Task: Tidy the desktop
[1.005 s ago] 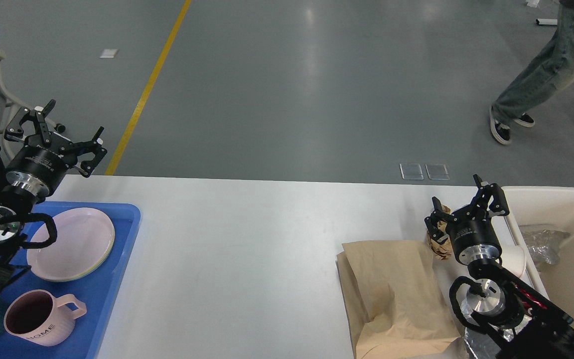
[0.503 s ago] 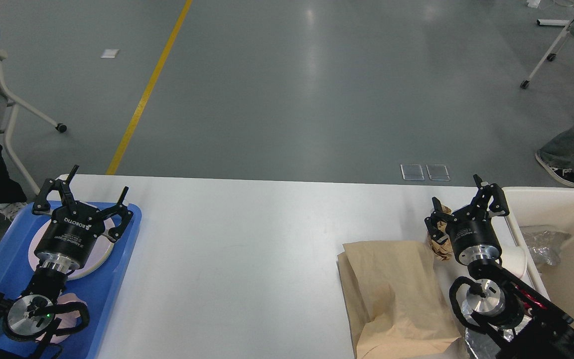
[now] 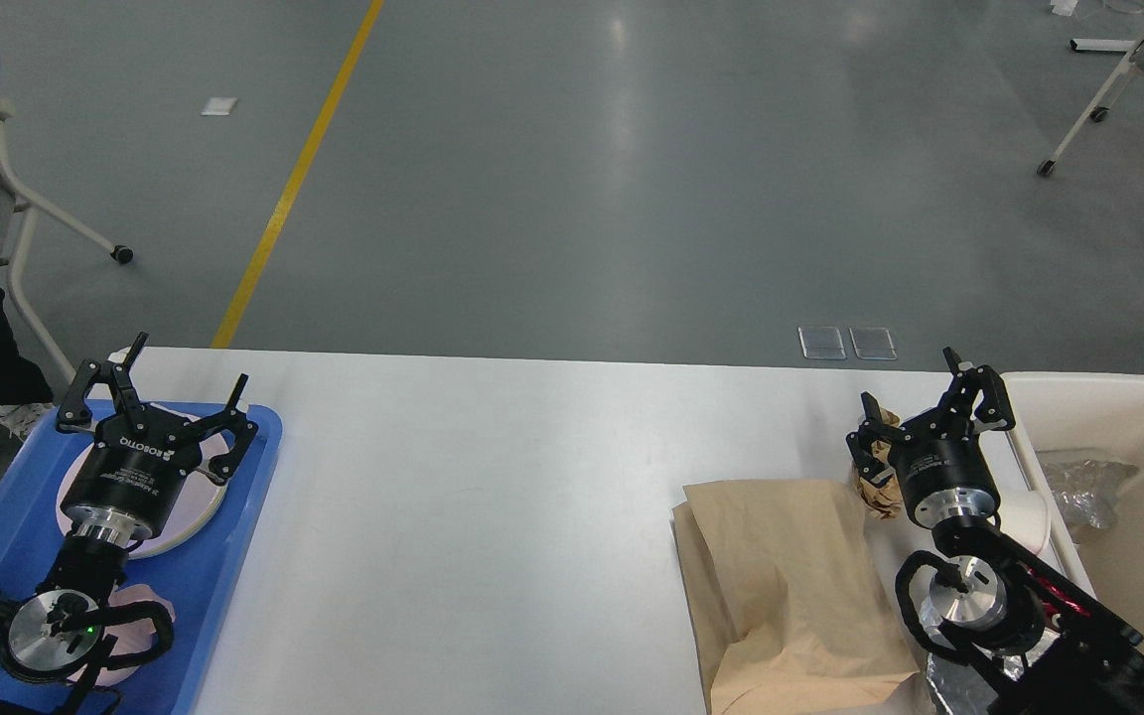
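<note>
While the white tabletop [image 3: 493, 516] is stretching between both arms, the left gripper [image 3: 160, 392] is hanging spread wide above a plate [image 3: 185, 511] on the blue tray [image 3: 224, 556], and the right gripper [image 3: 925, 407] is gaping wide beside crumpled brown paper [image 3: 875, 492].

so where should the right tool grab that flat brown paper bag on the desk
Best bet is the brown paper bag at its far left corner, coming down from above with the right tool. The bag lies flat on the desktop, so its broad face offers nothing to pinch; that corner looks layered and unobstructed, while the arm covers its right edge. A crumpled paper wad sits by the far right corner.
</note>
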